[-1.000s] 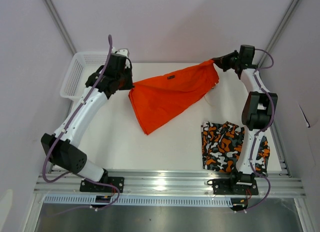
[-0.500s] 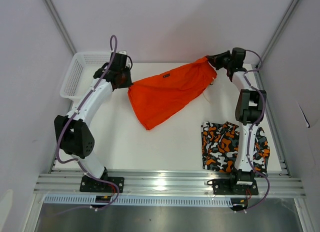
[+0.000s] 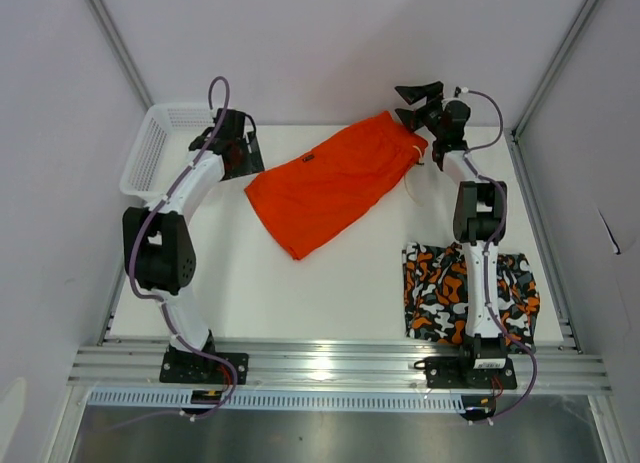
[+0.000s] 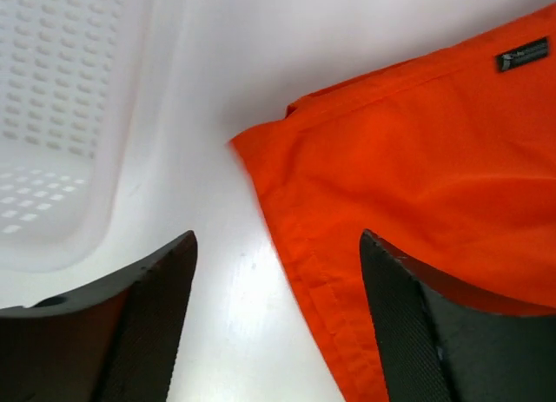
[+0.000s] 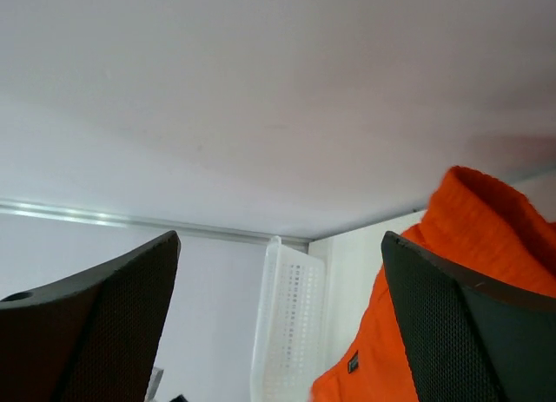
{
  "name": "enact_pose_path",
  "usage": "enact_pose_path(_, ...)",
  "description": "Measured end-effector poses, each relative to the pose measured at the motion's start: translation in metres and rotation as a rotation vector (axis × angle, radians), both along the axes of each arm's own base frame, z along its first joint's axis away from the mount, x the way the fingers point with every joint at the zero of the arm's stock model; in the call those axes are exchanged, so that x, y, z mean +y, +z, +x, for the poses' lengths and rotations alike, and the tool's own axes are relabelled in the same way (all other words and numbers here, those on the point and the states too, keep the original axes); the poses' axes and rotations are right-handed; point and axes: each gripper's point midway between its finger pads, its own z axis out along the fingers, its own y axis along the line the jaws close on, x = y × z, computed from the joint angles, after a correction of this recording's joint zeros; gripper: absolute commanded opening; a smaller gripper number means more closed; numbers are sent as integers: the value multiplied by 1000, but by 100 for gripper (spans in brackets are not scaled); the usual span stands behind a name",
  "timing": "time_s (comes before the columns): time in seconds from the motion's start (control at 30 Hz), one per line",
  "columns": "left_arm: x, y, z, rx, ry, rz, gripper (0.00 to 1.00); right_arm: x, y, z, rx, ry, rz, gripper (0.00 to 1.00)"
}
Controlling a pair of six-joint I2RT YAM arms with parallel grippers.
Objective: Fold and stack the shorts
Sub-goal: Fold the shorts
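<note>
Progress of folding: one pair apparently done, one left.
Orange shorts (image 3: 335, 183) lie folded in half at the far middle of the table (image 3: 250, 283), long axis diagonal, waistband toward the far right. Patterned shorts (image 3: 445, 293) sit folded near right, unstacked. Left gripper (image 4: 278, 237) and right gripper (image 5: 280, 237) gape, holding nothing.

1 orange shorts (image 3: 335, 183), 1 patterned shorts (image 3: 440, 293), 1 white basket (image 3: 150, 155), 1 left gripper (image 4: 276, 246), 1 right gripper (image 3: 412, 101)

left hand (image 3: 246, 155): jaws wide apart, empty | right hand (image 3: 414, 102): jaws wide apart, empty, pointing sideways
</note>
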Motion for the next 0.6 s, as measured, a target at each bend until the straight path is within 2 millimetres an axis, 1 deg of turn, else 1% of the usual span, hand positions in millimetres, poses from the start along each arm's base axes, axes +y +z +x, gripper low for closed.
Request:
enact_pose_path(0.03, 4, -3, 1, 4, 20, 2, 84, 2, 1, 0, -13, 4, -3, 100)
enact_pose_path(0.1, 9, -4, 2, 5, 35, 3, 86, 5, 5, -2, -45, 10, -21, 99)
enact_pose_path(0.17, 10, 1, 5, -16, 43, -1, 86, 4, -1, -9, -39, 5, -52, 100)
enact_pose_path(0.2, 10, 5, 6, -27, 43, -5, 86, 1, -7, -15, -18, 1, -74, 100)
enact_pose_path(0.27, 8, 12, 7, -55, 36, -15, 85, -7, -17, -26, 10, -11, -120, 99)
enact_pose_path(0.33, 4, 18, 3, -80, 21, -27, 85, -19, -22, -40, 38, -26, -173, 99)
enact_pose_path(0.4, -1, 22, -2, -97, 0, -35, 84, -35, -22, -49, 50, -48, -227, 100)
enact_pose_path(0.5, -18, 24, -8, -116, -41, -46, 83, -56, -18, -57, 58, -87, -318, 99)
enact_pose_path(0.6, -39, 15, -14, -110, -92, -56, 83, -75, -16, -57, 52, -122, -412, 99)
